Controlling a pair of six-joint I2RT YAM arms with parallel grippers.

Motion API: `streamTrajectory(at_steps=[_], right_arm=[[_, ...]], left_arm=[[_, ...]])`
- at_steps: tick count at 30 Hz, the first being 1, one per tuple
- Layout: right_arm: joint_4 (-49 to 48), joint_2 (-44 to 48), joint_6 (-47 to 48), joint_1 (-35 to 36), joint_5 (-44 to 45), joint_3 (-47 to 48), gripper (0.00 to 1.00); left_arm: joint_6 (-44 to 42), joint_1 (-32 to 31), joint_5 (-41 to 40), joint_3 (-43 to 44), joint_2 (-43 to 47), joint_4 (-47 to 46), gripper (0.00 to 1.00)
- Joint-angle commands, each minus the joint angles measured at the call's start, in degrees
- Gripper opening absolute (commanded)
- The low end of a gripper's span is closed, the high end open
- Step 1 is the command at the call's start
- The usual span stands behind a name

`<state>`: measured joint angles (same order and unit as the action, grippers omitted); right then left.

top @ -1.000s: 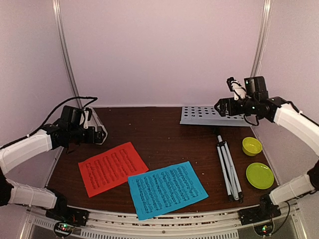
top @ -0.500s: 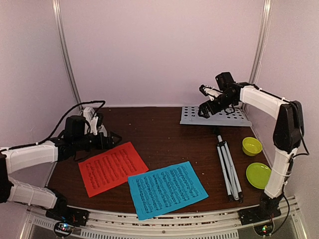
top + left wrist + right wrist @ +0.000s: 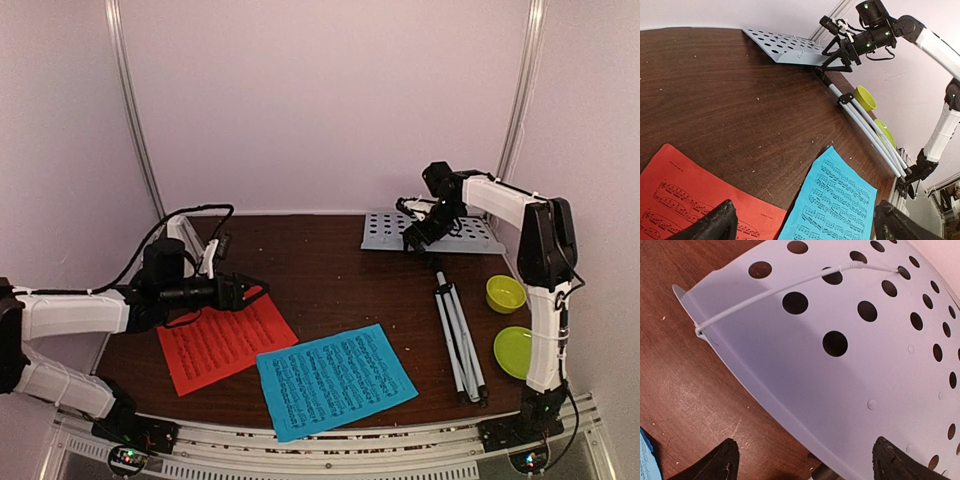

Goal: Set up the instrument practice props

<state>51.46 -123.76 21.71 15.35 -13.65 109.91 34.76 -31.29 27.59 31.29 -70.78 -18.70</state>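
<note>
The white perforated music-stand desk (image 3: 455,234) (image 3: 785,47) (image 3: 840,340) lies flat at the back right. My right gripper (image 3: 418,234) (image 3: 837,54) (image 3: 805,460) hovers open over its near lip. Its folded white tripod legs (image 3: 458,330) (image 3: 865,125) lie in front of it on the table. The red-orange sheet (image 3: 222,340) (image 3: 685,197) and the blue sheet (image 3: 335,380) (image 3: 837,200) lie flat near the front. My left gripper (image 3: 250,290) (image 3: 807,222) is open and empty above the red sheet's far edge. The white metronome (image 3: 179,233) peeks out behind my left arm.
A yellow-green bowl (image 3: 505,293) (image 3: 865,97) and a yellow-green plate (image 3: 521,352) (image 3: 885,134) sit at the right edge beside the tripod legs. White walls close in the back and both sides. Bare brown tabletop (image 3: 320,270) lies between the sheets and the desk.
My left gripper has swung from the back-left corner out over the red sheet. My right gripper has come down and leftward to the desk's front lip. Nothing on the table has moved.
</note>
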Motion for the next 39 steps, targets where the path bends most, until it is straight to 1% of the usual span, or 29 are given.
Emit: streamTrajectory(at_steps=[1,5,8,13,15,18,22,26,31,39], right_arm=[[3.2,-0.9,2.5,-0.6,0.5,0.2,0.90],[4.1,-0.6,3.4,-0.7,-3.4,-0.8,0.83],[5.3,-0.6,4.1,-0.7,-5.9,-0.8,0.75],[6.4,-0.1,4.2,-1.0,-6.0,-1.1,0.59],[6.3,0.4,4.0,-1.2,-4.8,-1.2,0.55],[6.2,1.1,4.2,-1.5,-3.6,-1.8,0.52],[5.8,1.0,4.8,-1.6,-2.2,-3.5,0.45],[5.0,0.2,4.9,-1.8,-0.8,-4.3,0.42],[4.6,-0.7,5.0,-1.9,-1.1,-3.8,0.34],[3.7,-1.7,5.1,-1.9,-0.8,-4.2,0.32]], left_arm=[[1.3,-0.5,1.9,1.6,-2.0,-5.6,0.98],[2.0,-0.6,2.7,2.0,-3.2,-7.4,0.98],[2.1,-0.6,3.1,2.6,-3.7,-7.4,0.98],[2.2,-0.6,2.9,2.7,-3.7,-7.2,0.98],[2.5,-0.6,3.2,2.7,-4.0,-7.6,0.98],[2.7,-0.6,3.8,3.1,-4.2,-7.9,0.98],[2.7,-0.6,4.8,3.9,-4.6,-7.8,0.98],[2.9,-0.6,5.2,4.7,-5.6,-7.6,0.98],[3.8,-0.7,5.8,5.0,-6.7,-9.3,0.98],[4.5,-0.7,6.4,4.7,-8.1,-11.2,0.98]])
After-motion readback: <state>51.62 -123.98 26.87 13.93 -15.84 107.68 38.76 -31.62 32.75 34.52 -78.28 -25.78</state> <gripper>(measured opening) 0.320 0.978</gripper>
